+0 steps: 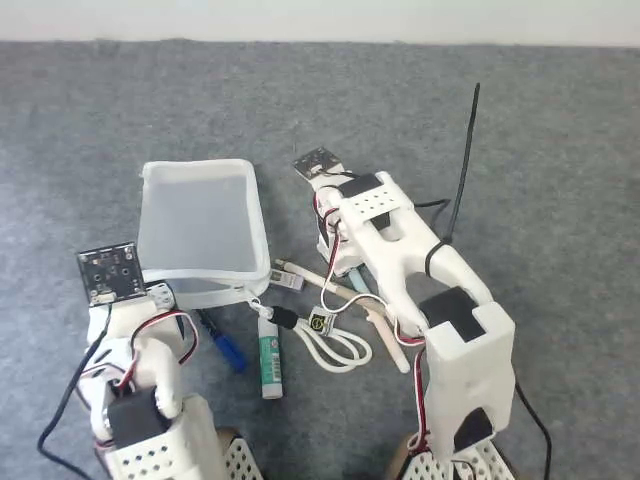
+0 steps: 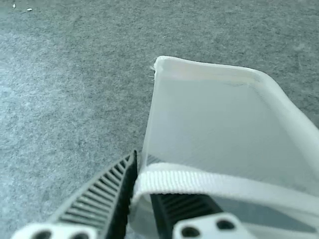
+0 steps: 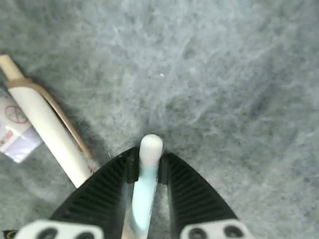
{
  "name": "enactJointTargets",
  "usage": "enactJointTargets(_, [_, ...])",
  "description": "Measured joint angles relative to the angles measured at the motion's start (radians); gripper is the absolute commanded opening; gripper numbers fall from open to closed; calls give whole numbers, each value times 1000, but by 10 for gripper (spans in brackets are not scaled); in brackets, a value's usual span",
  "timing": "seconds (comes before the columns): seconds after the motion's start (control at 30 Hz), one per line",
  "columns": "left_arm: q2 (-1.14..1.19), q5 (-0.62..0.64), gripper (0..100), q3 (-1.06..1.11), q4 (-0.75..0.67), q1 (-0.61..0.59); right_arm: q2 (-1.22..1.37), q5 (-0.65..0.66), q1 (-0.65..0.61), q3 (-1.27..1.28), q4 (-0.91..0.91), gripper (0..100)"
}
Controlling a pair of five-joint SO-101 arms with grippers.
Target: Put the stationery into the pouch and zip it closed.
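**A:** While the pouch stands open on the grey table, what has hold of it?

**B:** The left jaws. They are clamped on the white band along the pouch's near edge. One black jaw is outside the pouch wall and the other is under the band.

**A:** And the right jaws?

**B:** They are pressed together on a pale blue pen. Its rounded end pokes out just past their tips. They sit low over the table beside the pouch, on the side away from the left jaws. I cannot tell whether the pen is touching the table.

**A:** What is nearest to that pen?

**B:** A cream pen with a tan clip. It lies on the table just beside the right jaws without touching them.

**A:** Where is the rest of the stationery?

**B:** It is all outside the pouch, near its band end. A blue pen lies just off the band, close to the left jaws. A white-and-green tube lies beside the blue pen, a little farther from the pouch. A looped white cable lies between the tube and the cream pen.
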Motion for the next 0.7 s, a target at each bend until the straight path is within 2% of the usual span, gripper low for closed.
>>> enactJointTargets(0.17, [0, 0, 12, 0, 0, 0, -28, 6, 9, 2, 37, 6])
enactJointTargets(0.4, [0, 0, 11, 0, 0, -3, -250, -46, 20, 130, 41, 6])
enactJointTargets(0.7, [0, 0, 9, 0, 0, -3, -434, -58, 18, 282, -31, 6])
